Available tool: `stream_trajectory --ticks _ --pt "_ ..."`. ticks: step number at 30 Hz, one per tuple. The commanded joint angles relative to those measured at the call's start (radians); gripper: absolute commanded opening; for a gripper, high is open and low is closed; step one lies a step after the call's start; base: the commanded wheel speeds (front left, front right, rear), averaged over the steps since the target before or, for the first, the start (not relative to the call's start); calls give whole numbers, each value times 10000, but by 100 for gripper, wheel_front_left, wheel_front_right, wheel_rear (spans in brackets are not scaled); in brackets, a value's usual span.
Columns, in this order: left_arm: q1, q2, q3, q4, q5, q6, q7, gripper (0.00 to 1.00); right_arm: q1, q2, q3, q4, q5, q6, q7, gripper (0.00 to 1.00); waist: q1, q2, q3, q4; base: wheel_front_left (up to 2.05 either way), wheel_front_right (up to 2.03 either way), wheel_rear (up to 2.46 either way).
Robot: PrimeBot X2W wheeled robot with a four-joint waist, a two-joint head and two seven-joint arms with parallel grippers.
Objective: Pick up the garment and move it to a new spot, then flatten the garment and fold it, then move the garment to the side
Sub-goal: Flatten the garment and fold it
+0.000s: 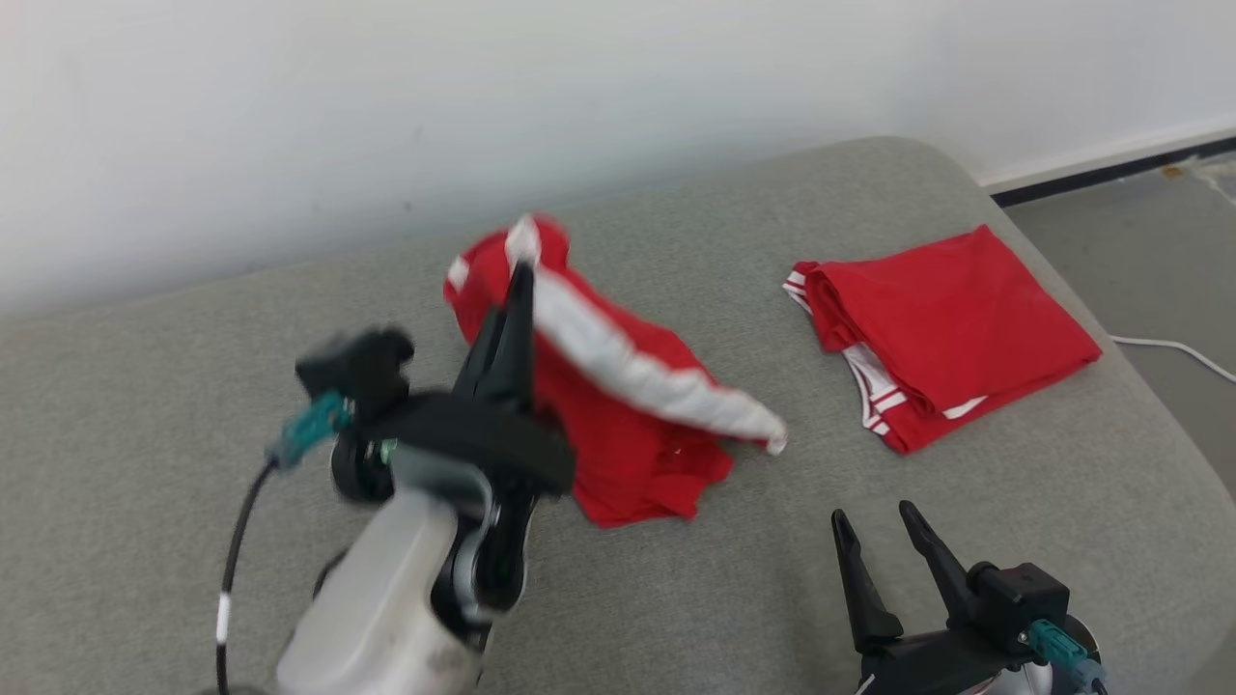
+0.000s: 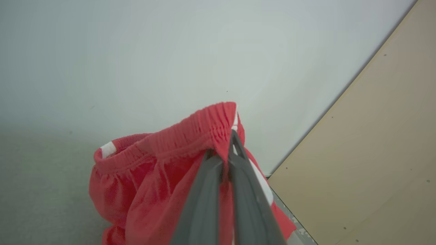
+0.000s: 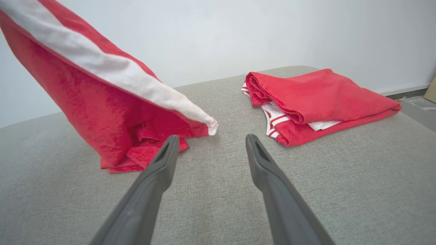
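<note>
- The left gripper is blurred in the head view.
- The garment runs off the right wrist view's upper-left edge.
- The right gripper is cut off below, probably at the wrist.

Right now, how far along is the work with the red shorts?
Done: the left gripper is shut on the red shorts at the waistband. In hand: the lift; one end is raised, the other rests on the grey cushion. Left: moving, flattening, folding, setting aside. The right gripper is open, empty.
</note>
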Motion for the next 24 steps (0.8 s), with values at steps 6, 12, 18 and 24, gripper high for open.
stream_trajectory --ticks 6,12,18,24 --pt "2292 33 997 715 658 94 0 0 70 -4 -12 -14 66 -30 -46 100 -1 -1 -13 799 0 0 0" --pt "3466 34 1704 653 802 70 0 0 116 1 -4 -54 -10 -30 43 100 -1 -1 -87 1167 0 0 0" --pt "4525 33 2131 403 781 117 -1 2 223 0 19 -138 -54 -30 150 100 -1 -1 -279 1379 0 0 0" --pt "5122 44 2373 141 961 122 -1 100 333 0 -52 -223 -126 -30 260 100 -1 -1 -449 1526 0 0 0"
